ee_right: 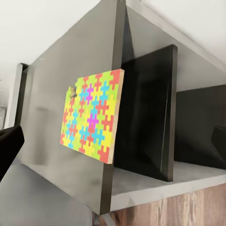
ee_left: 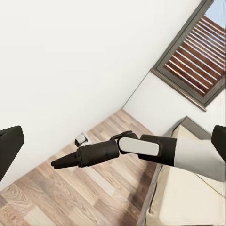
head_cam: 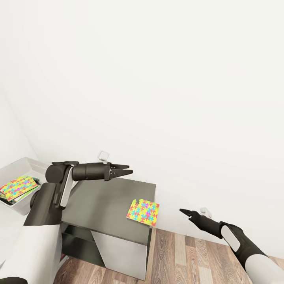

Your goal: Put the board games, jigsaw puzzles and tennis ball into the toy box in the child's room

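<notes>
At the far left, the toy box [head_cam: 19,165] is already holding one jigsaw puzzle [head_cam: 17,186]. My left gripper [head_cam: 125,172] is hovering released, empty. I am now approaching the second jigsaw puzzle [head_cam: 143,211], overhanging the dark cabinet top [head_cam: 98,205]; my right gripper [head_cam: 184,212], fingers wide apart, is already open.

We see a matt dark grey cabinet top [head_cam: 102,205], smooth, carrying a flat multicoloured jigsaw panel [head_cam: 143,211] with a pale wood-like edge. The brown plank floor [head_cam: 189,256] looks like grained wood. Far left, a light grey plastic-looking bin [head_cam: 19,167] appears smooth.
</notes>
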{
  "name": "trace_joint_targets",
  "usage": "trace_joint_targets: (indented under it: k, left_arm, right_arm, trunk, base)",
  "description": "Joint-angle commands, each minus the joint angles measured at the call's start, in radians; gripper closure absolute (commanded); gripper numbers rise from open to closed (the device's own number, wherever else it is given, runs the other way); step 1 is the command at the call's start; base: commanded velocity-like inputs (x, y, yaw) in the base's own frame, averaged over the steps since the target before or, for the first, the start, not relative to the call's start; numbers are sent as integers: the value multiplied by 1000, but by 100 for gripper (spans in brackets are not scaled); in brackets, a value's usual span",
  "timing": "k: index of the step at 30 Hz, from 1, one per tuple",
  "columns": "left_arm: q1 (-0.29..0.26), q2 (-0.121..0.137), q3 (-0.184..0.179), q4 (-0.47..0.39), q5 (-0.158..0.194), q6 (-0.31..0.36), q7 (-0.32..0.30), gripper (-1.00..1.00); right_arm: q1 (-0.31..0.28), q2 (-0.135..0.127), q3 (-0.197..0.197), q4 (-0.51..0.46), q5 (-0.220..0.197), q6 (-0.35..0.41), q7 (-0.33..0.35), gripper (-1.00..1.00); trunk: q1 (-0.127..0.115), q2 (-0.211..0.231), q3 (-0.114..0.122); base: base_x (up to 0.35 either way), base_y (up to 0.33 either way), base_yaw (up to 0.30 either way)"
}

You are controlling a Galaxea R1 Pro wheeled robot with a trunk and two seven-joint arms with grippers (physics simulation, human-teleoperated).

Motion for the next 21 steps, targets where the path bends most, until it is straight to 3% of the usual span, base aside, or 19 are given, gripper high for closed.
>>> trace_joint_targets:
  k: [1, 21]
  left_arm:
    - [-1, 0, 0, 0, 2, 10, -6, -100]
    - [31, -10, -1, -6, 1, 8, -68, -100]
  right_arm:
    - [-1, -1, 0, 0, -8, 8, 1, -100]
    - [-1, -2, -2, -2, -13, 25, 119, -100]
  trunk:
    - [1, -2, -2]
    - [1, -2, -2]
  base:
    - [0, 0, 0]
    - [0, 0, 0]
